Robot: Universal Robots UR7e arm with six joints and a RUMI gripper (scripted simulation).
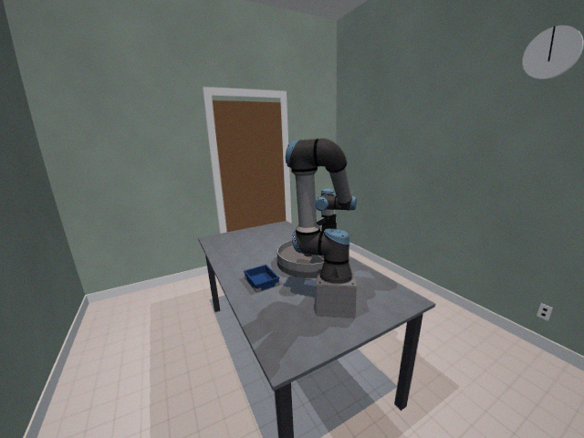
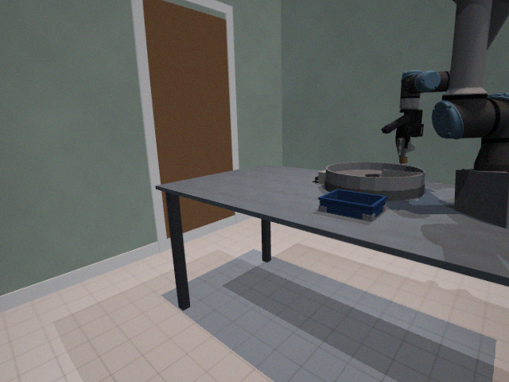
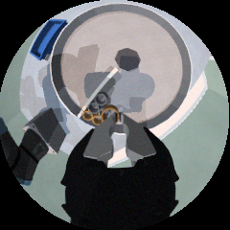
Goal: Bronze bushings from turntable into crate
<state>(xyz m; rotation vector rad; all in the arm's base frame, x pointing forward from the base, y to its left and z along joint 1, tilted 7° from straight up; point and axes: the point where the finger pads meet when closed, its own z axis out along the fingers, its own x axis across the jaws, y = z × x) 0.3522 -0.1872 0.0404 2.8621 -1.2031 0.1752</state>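
Note:
My gripper point(image 2: 403, 157) point(image 3: 117, 113) is shut on the wall of a bronze bushing point(image 2: 403, 161) point(image 3: 109, 109). The bushing hangs above the turntable's rim height in the exterior view. The turntable point(image 1: 295, 267) point(image 2: 370, 181) point(image 3: 57, 67) is a round tray with a raised grey wall. In the wrist view two bronze bushings, one point(image 3: 87, 115) beside the other point(image 3: 97, 121), lie near its wall. Steel bushings point(image 3: 101, 99) lie next to them, partly in shadow. The blue crate point(image 1: 266, 284) point(image 2: 344, 208) point(image 3: 40, 35) stands beside the turntable; no bushing shows in it.
A thin pale bar point(image 3: 98, 92) stands across part of the turntable beside the bushings. A dark hub point(image 2: 372, 175) point(image 3: 127, 59) sits at the turntable's middle. The arm's base block point(image 1: 336, 298) point(image 2: 480, 197) stands on the table near the turntable.

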